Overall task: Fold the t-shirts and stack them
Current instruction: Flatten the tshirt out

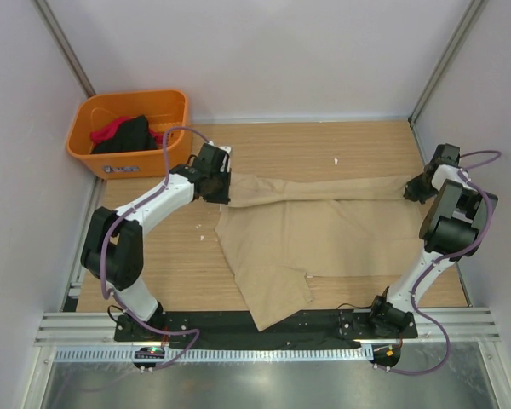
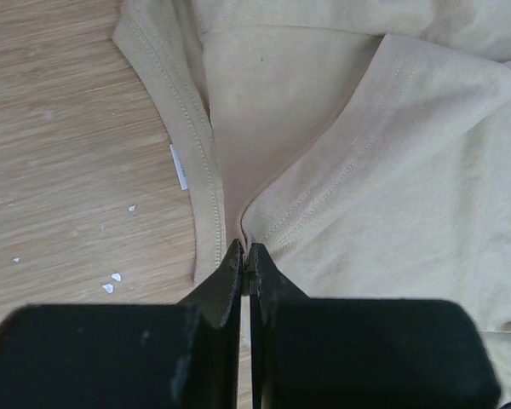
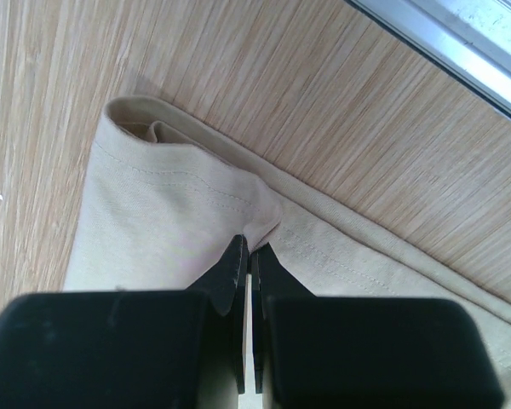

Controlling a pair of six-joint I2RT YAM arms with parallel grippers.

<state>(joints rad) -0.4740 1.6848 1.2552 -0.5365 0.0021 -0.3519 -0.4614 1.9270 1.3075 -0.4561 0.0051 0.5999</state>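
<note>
A large tan t-shirt lies spread across the wooden table, its far edge pulled into a taut band between the two arms. My left gripper is shut on the shirt's left end; in the left wrist view the jaws pinch the cloth by the neckline seam. My right gripper is shut on the right end, its tips pinching a fold beside the hem. A black t-shirt and a red t-shirt lie bunched in the orange basket.
The orange basket stands at the far left corner by the wall. A near flap of the tan shirt reaches down to the black base rail. White walls and metal posts close in the table on three sides.
</note>
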